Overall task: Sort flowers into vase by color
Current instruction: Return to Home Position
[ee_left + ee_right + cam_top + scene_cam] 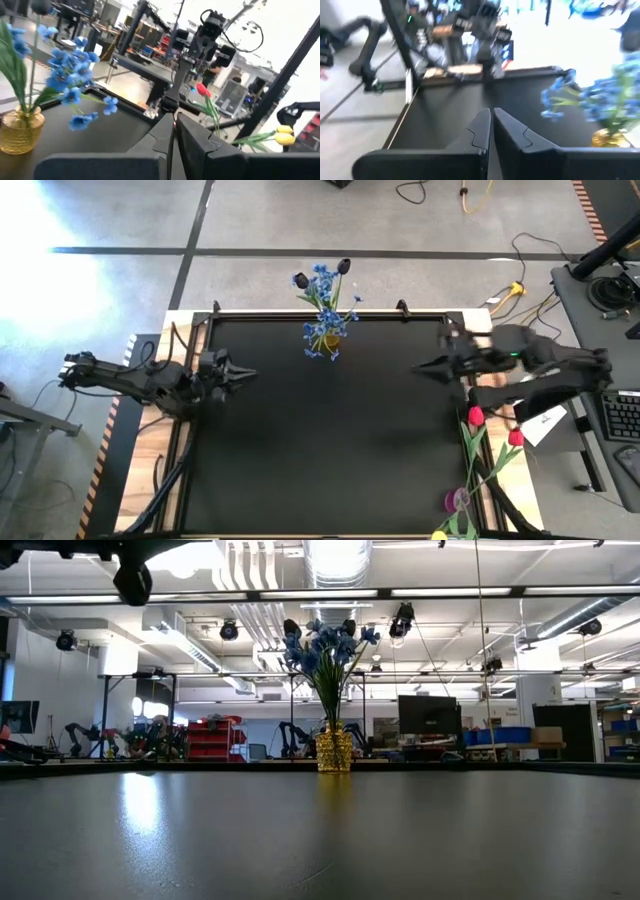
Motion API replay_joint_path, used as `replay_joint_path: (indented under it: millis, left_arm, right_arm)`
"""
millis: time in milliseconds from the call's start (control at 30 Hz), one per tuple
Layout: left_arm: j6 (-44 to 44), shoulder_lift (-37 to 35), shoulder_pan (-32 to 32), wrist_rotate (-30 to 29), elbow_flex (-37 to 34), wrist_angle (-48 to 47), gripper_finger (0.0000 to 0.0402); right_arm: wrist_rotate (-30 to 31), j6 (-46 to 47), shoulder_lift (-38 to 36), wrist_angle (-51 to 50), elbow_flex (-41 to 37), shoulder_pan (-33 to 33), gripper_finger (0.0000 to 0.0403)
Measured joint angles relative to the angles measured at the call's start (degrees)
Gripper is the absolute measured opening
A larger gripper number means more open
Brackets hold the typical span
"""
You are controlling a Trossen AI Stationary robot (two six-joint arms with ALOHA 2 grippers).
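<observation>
Up close, left gripper [174, 116] shows fingers pressed together; right gripper [491, 111] likewise, both over the dark surface [330, 450]. Blue sprigs [325, 320] stand upright in a gold vase [334, 752] at the far edge. Red tulips [476, 416] and a yellow tulip [283, 129] lean out of the purple vase [457, 500] at the right near corner.

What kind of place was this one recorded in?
Most likely a robotics lab or workshop: other robot arms on benches beyond the table, exposed ceiling ducts and strip lights overhead, and cables trailing over a taped concrete floor.
</observation>
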Motion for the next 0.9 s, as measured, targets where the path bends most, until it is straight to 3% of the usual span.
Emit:
replay_joint_path:
  millis: [233,367,533,700,800,900]
  left_arm:
    - [-0.2,-0.2,0.0,-0.2,0.0,-0.7,0.0011]
    - [3.2,1.2,0.0,-0.7,0.6,-0.4,0.0011]
    - [9.9,1.7,0.0,-5.1,-0.3,0.1,0.0011]
    - [18.4,1.3,0.0,-3.9,-5.6,10.9,0.0011]
    - [18.6,0.6,0.1,-3.2,-11.3,18.8,0.0011]
    - [17.9,0.1,0.1,-3.2,-18.0,26.7,0.0010]
  right_arm:
    - [11.9,7.7,-12.7,-3.8,-3.9,-0.2,0.0013]
    - [12.7,9.6,-17.7,-8.8,-3.9,-0.2,0.0013]
    - [14.7,8.9,-23.1,-7.5,-7.1,-0.2,0.0013]
    - [14.1,6.2,-33.0,3.8,-16.8,-0.2,0.0013]
    - [11.4,5.7,-39.2,10.0,-24.5,-0.1,0.0013]
    - [9.8,6.5,-39.9,13.5,-30.1,-0.2,0.0013]
